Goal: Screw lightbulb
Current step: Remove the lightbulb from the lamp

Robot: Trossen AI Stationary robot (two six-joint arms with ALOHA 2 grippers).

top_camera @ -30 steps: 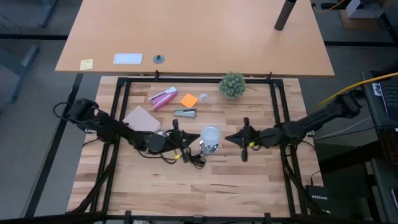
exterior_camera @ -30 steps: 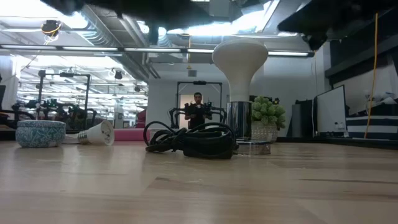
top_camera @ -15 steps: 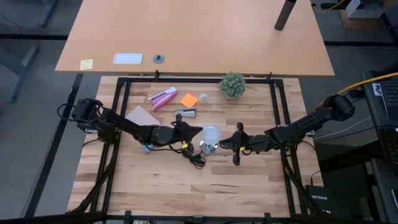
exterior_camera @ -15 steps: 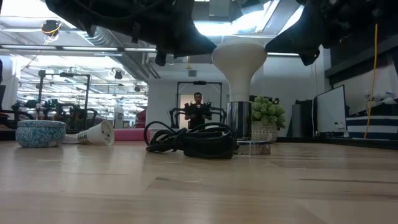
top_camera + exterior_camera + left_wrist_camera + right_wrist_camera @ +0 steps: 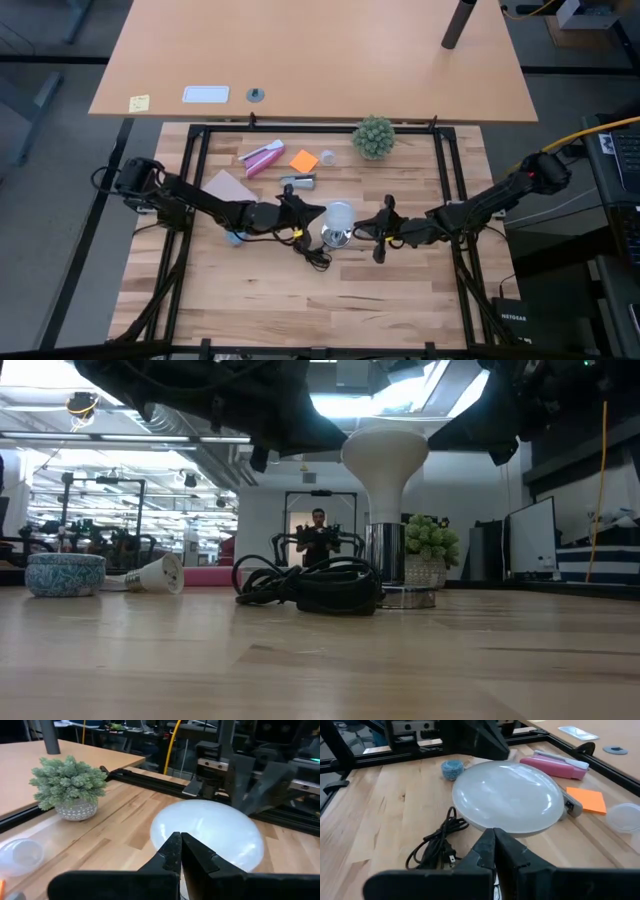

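Observation:
The white frosted lightbulb (image 5: 340, 215) stands upright, its base down in a shiny metal socket (image 5: 384, 552) in the middle of the table. The socket's black cord (image 5: 308, 586) lies coiled beside it. My left gripper (image 5: 318, 211) is shut, with its tip at the dome's left side (image 5: 200, 827). My right gripper (image 5: 362, 230) is also shut, with its tip at the dome's right side (image 5: 505, 795). Both hang level with the dome, well above the table top. In the low view they are dark shapes on either side of the bulb (image 5: 385, 452). My left gripper points its shut fingertips (image 5: 176, 845) nearly level at the dome from the table's left; I cannot tell whether they touch it. My right gripper points its shut fingertips (image 5: 490, 840) at the dome's rim from the table's right, slanting slightly down; I cannot tell whether they touch.
A green plant ball (image 5: 373, 136) stands at the far right. A pink item (image 5: 262, 156), an orange note (image 5: 304, 160), a grey-silver oblong item (image 5: 298, 181) and a brown card (image 5: 228, 190) lie at the far left. A blue tin (image 5: 65, 573) sits under my left arm.
Both grippers have come down and moved in toward the bulb, the left toward the table's right and the right toward the table's left. Most of this happened early in the second. The left wrist has rolled a little. The bulb and socket have stayed put.

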